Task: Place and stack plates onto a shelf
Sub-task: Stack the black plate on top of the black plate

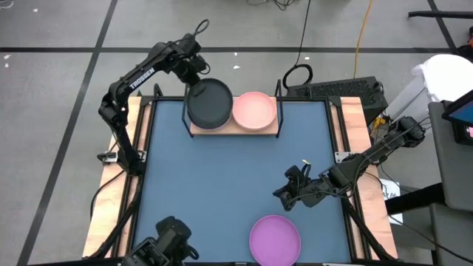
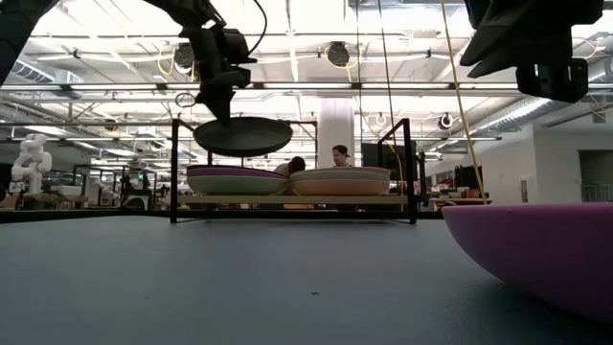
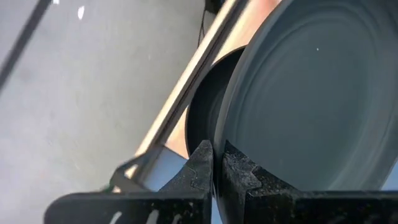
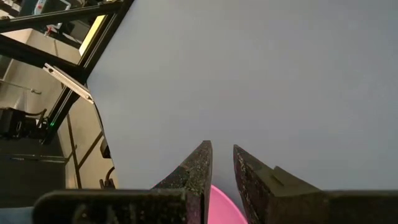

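My left gripper (image 1: 194, 80) is shut on a dark grey plate (image 1: 208, 103) and holds it over the left half of the wooden shelf (image 1: 235, 130). In the low view that plate (image 2: 242, 134) hangs above a stack of plates (image 2: 237, 179) on the shelf. A pink plate (image 1: 255, 111) tops the stack on the shelf's right half. A purple plate (image 1: 275, 238) rests on the blue mat near the front edge. My right gripper (image 1: 282, 195) hovers above the mat just beyond it, with a narrow gap between its fingers (image 4: 202, 163) and nothing in it. My left gripper pinches the dark grey plate's rim (image 3: 225, 140) at its far side, one finger on the plate's inner face and one on its outer side. The fingers come steeply from above and behind the shelf. The plate hangs nearly level, clear of the stack beneath it.
Thin black wire posts (image 2: 174, 168) stand at the shelf's corners. The dark blue mat (image 1: 222, 185) between the shelf and the purple plate is bare. Wooden table strips (image 1: 111, 199) flank the mat. People show far beyond the shelf (image 2: 340, 153).
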Robot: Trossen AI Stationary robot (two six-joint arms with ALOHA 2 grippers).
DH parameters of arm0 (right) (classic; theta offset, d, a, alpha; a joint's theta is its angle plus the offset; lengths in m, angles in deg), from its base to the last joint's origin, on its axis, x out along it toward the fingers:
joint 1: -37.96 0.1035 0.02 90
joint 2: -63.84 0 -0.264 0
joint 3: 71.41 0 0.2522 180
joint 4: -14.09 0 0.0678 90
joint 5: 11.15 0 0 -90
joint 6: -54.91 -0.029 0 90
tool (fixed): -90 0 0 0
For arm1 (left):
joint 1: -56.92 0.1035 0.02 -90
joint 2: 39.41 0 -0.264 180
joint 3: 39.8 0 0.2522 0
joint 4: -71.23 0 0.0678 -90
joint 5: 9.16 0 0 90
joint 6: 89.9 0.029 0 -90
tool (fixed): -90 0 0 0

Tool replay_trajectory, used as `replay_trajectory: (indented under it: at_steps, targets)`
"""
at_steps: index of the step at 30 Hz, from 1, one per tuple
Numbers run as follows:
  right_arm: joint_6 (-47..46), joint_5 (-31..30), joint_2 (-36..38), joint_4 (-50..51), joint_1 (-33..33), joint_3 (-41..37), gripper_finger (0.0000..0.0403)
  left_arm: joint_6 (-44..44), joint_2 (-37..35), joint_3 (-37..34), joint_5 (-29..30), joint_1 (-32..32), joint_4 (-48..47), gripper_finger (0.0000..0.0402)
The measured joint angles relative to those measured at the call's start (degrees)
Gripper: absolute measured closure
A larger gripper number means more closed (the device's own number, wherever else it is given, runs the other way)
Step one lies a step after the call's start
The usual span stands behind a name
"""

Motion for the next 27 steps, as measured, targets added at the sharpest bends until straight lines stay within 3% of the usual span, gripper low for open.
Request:
replay_trajectory:
  at_steps: [11, 27]
  targets:
    - [0.0, -3.0, 0.0, 0.1, 0.0, 0.0, 0.0351, 15.8, 0.5, 0.0, 0.4, -1.3, 4.1, 0.0391]
    - [-1.9, -2.8, 0.0, -0.9, 0.2, 0.0, 0.0351, 16.5, 6.1, 0.0, 0.2, -1.9, 2.8, 0.0384]
